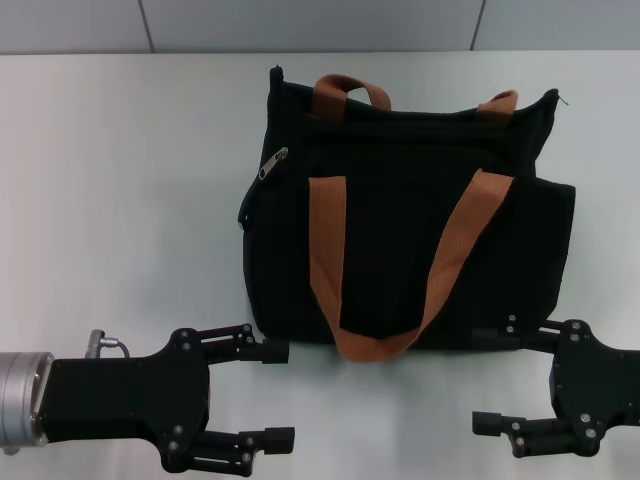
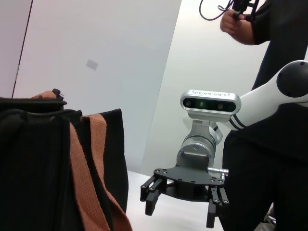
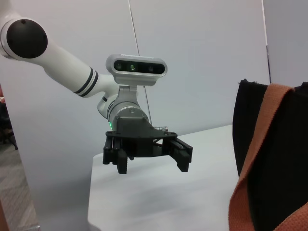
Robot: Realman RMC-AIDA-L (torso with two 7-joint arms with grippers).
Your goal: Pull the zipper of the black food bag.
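The black food bag (image 1: 410,215) stands upright on the white table (image 1: 120,200), with two orange-brown handles (image 1: 330,250) across it. The zipper's silver pull tab (image 1: 272,162) sits near the bag's upper left corner. My left gripper (image 1: 280,395) is open and empty, low at the near left, just in front of the bag's near left corner. My right gripper (image 1: 483,380) is open and empty by the bag's near right corner. The left wrist view shows the bag (image 2: 38,168) and the right gripper (image 2: 182,204). The right wrist view shows the bag (image 3: 284,159) and the left gripper (image 3: 153,161).
A person in black (image 2: 274,144) stands behind the right arm in the left wrist view. Bare tabletop lies to the left of the bag and between the two grippers. A pale wall (image 1: 300,25) runs behind the table's far edge.
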